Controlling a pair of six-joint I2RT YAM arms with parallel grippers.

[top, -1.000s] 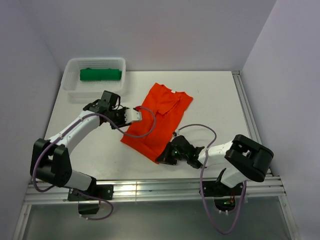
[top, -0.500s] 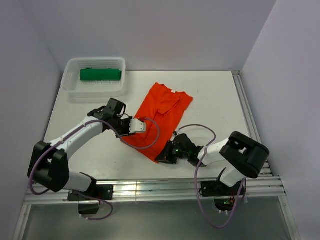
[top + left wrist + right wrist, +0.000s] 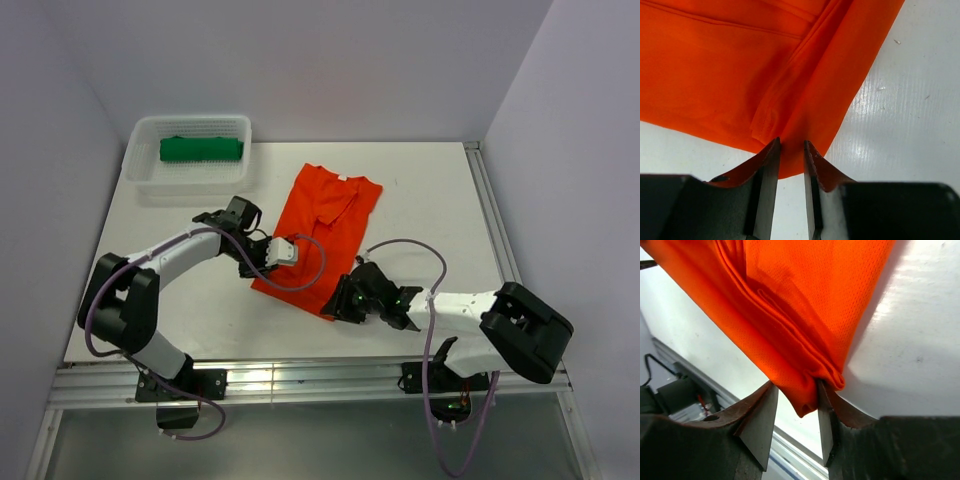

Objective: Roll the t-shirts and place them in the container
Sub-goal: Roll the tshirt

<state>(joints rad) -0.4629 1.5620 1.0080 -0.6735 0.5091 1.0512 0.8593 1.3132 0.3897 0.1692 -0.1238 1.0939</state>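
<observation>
Pale lilac walls [image 3: 300, 60] close round a white bench [image 3: 430, 200], seen from above with both arm bases at the bottom of the frame beside a metal rail [image 3: 300, 380]. Near the middle of that view lies the orange-red t-shirt [image 3: 325, 225]. It is spread flat and slanting, with its collar toward the upper right and its hem toward the lower left. One sleeve is folded in over the body.

The left tool [image 3: 283, 250] meets the shirt at its left-hand edge, low down near the hem. In the left wrist view its fingers [image 3: 769, 190] are drawn almost together, with the orange edge between them, not yet gripped. Bare white bench shows on both sides of that corner.

The right tool [image 3: 338, 303] sits at the shirt's lowest corner, in the lower middle of the overhead frame. In the right wrist view its fingers [image 3: 760, 425] stand open on either side of a bunched, several-layered corner of the cloth, and a small lobe of it bulges out below the fingertips. From there the layers fan out across the upper part of that view.

The dark green t-shirt [image 3: 201, 149] lies as a tight roll inside a white mesh basket [image 3: 190, 180] at the upper left of the overhead frame, well apart from both tools.
</observation>
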